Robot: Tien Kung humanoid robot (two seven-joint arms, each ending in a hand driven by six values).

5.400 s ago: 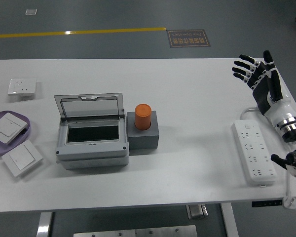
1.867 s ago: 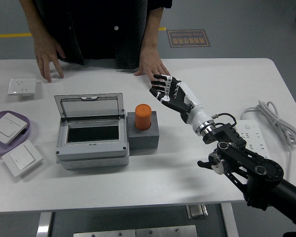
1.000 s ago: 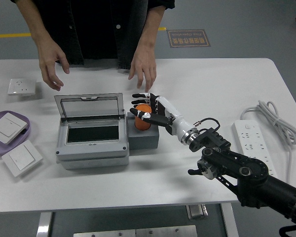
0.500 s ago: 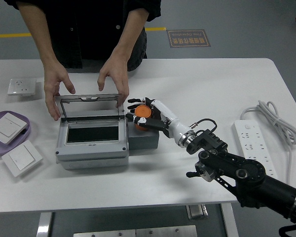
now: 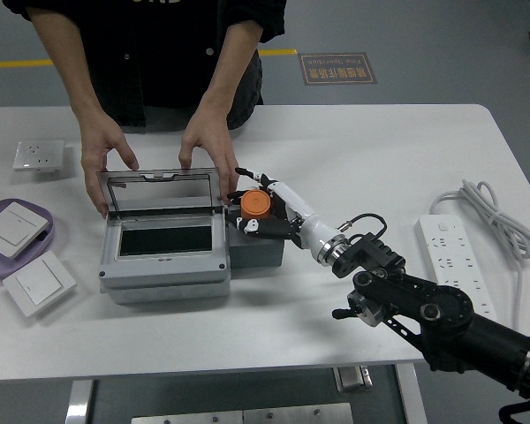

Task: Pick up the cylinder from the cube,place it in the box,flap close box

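My right hand (image 5: 258, 205) has its fingers open around the orange cylinder (image 5: 255, 205), which still rests on the dark grey cube (image 5: 267, 250). To the cube's left stands the grey box (image 5: 163, 263) with its clear lid (image 5: 159, 190) raised at the back. A person at the far side holds that lid with both hands (image 5: 203, 150), one at each upper corner. My left arm is out of the picture.
A white power strip (image 5: 449, 254) and its coiled cable (image 5: 490, 212) lie at the right. At the far left are a purple plate (image 5: 35, 243) with a white switch on it, another switch panel (image 5: 39, 283) and a wall socket (image 5: 39, 155).
My right hand has moved to the cylinder on the cube, its fingers open around it. The person's hands have settled on the lid's two corners.
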